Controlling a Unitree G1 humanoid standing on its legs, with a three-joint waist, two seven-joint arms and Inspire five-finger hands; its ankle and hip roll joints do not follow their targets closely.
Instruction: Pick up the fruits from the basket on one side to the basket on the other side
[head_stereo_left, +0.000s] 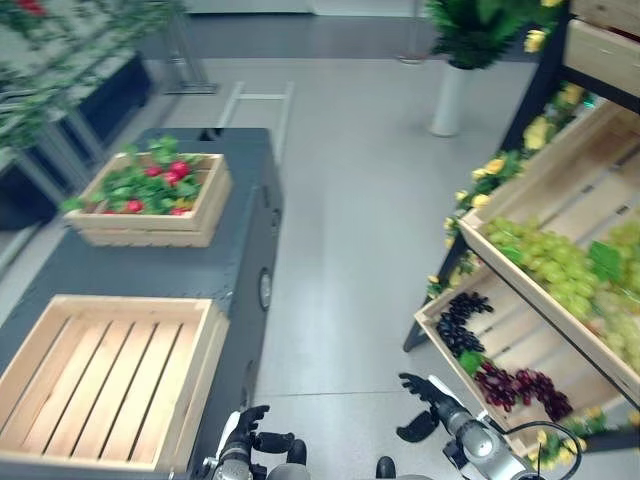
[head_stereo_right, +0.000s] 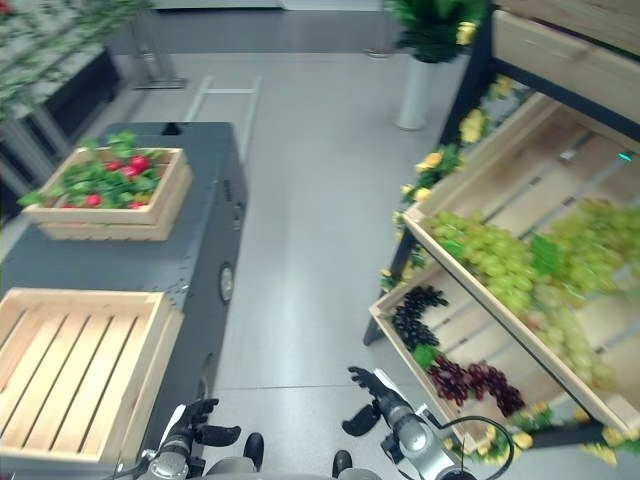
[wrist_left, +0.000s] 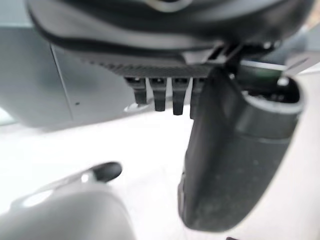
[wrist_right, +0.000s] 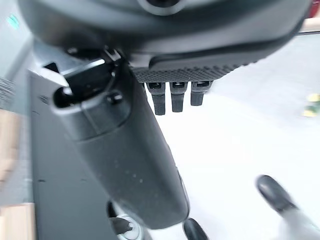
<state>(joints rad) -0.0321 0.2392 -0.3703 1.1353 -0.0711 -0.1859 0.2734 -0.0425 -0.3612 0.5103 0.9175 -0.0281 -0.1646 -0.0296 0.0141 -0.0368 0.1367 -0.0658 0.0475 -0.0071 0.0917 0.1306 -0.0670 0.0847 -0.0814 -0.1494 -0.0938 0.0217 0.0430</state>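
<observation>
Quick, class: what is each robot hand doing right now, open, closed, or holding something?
Left robot hand: open, fingers relaxed, holding nothing.
Right robot hand: open, fingers spread above the floor, holding nothing.

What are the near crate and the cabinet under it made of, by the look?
Empty crate: pale unfinished-looking wood, with slatted floor, visible grain and plank joints. Cabinet: dark grey, smooth and matte with rounded edges; probably painted metal or moulded plastic, cannot tell which.
</observation>
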